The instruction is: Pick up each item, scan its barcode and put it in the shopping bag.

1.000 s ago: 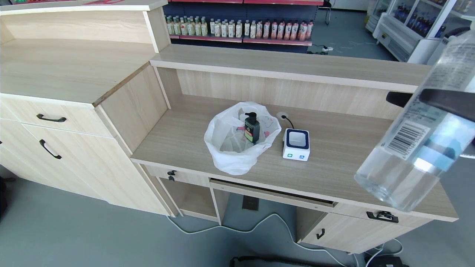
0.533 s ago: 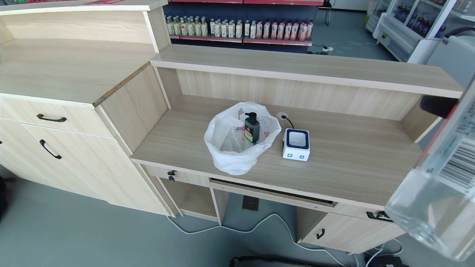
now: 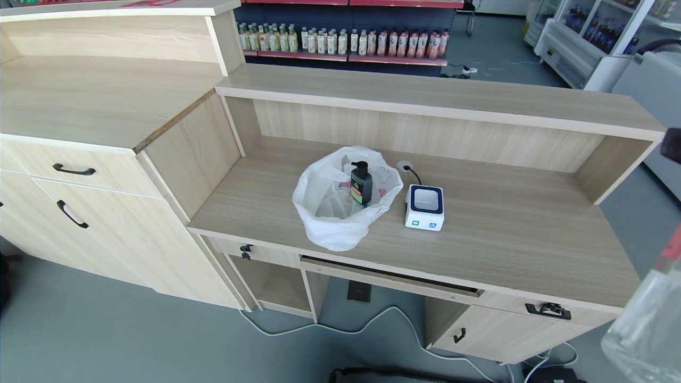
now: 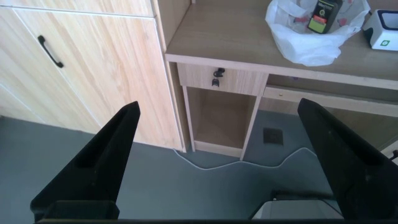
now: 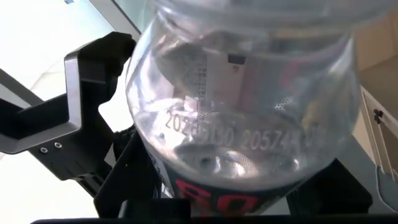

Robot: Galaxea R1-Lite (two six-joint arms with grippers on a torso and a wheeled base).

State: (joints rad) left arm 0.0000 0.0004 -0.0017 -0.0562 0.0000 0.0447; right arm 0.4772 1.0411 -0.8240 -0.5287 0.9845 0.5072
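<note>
In the head view, the shopping bag (image 3: pixel 340 205) stands open on the bench (image 3: pixel 505 223), its mouth turned up so that items can be dropped straight in. A dark pump bottle (image 3: pixel 361 184) already stands upright inside it. Just beside the bag, on the robot's right, sits the scanner (image 3: pixel 424 206) with its window facing up, so a barcode has to be shown from above. A clear bottle (image 3: pixel 650 330) shows at the lower right edge, well apart from both the scanner and the bag and off the bench's front corner. Judging by that, it has yet to be scanned and bagged.

In the left wrist view, the left end effector (image 4: pixel 217 107) is held high in front of the cupboards to the robot's left, over the grey floor. Its fingers are spread wide with nothing between them. It looks parked out of the way, leaving the route to the bag free for the other arm.

In the right wrist view, the right end effector (image 5: pixel 217 149) pinches the clear bottle across its body, dark fingers on either side, with the shoulder and neck towards the camera. A side grip like this probably leaves part of the label open to turn down to the scanner. Where the barcode faces cannot be told here.
</note>
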